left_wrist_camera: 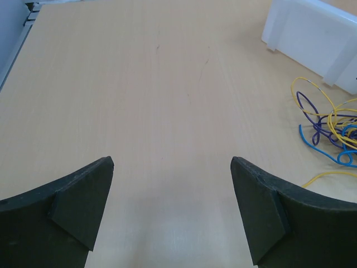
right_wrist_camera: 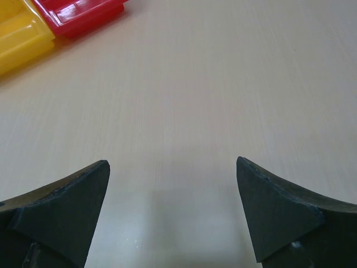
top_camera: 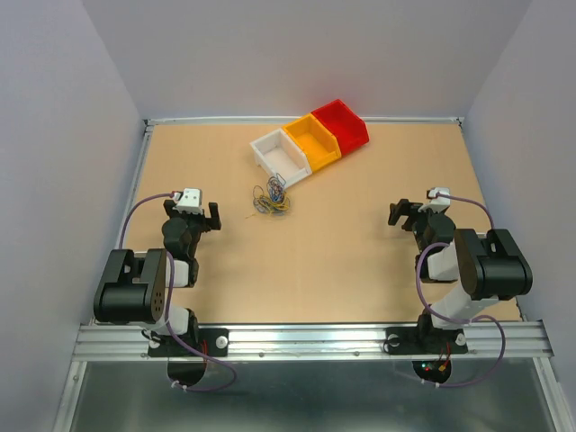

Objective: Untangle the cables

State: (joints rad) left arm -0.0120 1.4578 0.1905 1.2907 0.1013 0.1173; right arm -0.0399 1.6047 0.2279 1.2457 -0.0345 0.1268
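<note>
The cables (top_camera: 270, 197) lie in a small tangled heap of thin yellow, blue and dark purple wires on the table, just in front of the white bin. In the left wrist view the cables (left_wrist_camera: 329, 128) show at the right edge. My left gripper (top_camera: 213, 217) is open and empty, to the left of the heap; its jaws stand wide apart over bare table (left_wrist_camera: 172, 162). My right gripper (top_camera: 399, 211) is open and empty, well to the right of the heap, jaws wide apart (right_wrist_camera: 173, 163).
Three joined bins stand at the back: white (top_camera: 273, 146), yellow (top_camera: 313, 142), red (top_camera: 346, 125). The white bin (left_wrist_camera: 312, 33) shows in the left wrist view; the yellow bin (right_wrist_camera: 19, 42) and red bin (right_wrist_camera: 83, 14) in the right wrist view. Walls surround the table.
</note>
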